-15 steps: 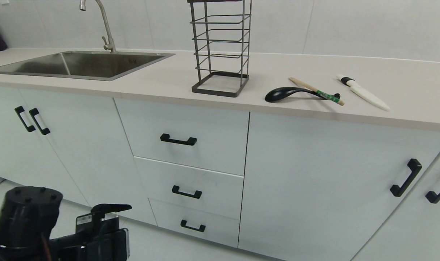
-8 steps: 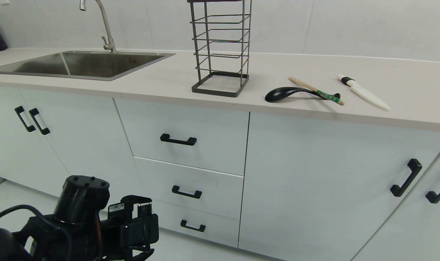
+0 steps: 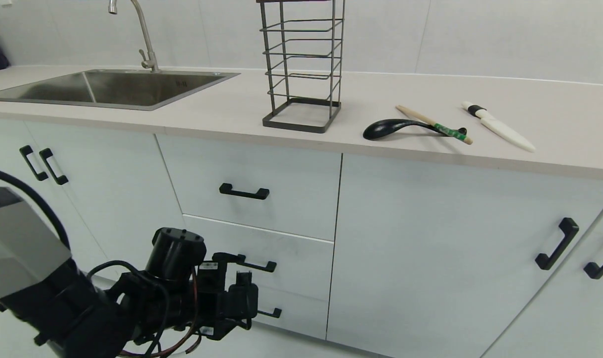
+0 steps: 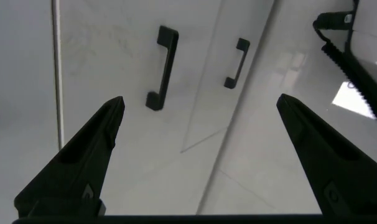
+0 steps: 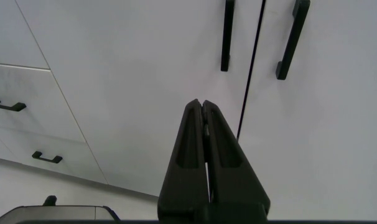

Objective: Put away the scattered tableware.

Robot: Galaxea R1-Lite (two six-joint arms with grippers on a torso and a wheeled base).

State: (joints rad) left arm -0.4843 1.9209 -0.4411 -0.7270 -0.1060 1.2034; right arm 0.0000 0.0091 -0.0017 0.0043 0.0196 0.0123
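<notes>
Near the counter's front edge lie a black spoon (image 3: 387, 128), a pair of chopsticks (image 3: 433, 124) across its handle, and a white knife (image 3: 501, 129) further right. A tall black wire rack (image 3: 302, 67) stands left of them. My left gripper (image 3: 249, 288) hangs low in front of the drawer stack, level with the lower drawers, far below the tableware. In its wrist view this left gripper (image 4: 201, 102) is open with nothing between the fingers (image 4: 89, 155). My right gripper (image 5: 202, 106) is shut and empty, pointing at the cupboard doors.
A steel sink (image 3: 115, 88) with a faucet (image 3: 142, 32) occupies the counter's left. Three drawers below the rack carry black handles (image 3: 244, 191). Cupboard doors with black handles (image 3: 555, 243) flank them. Door handles (image 5: 226, 34) face the right gripper.
My left arm has moved down and swung right, closer to the lower drawers. The tableware on the counter has not moved.
</notes>
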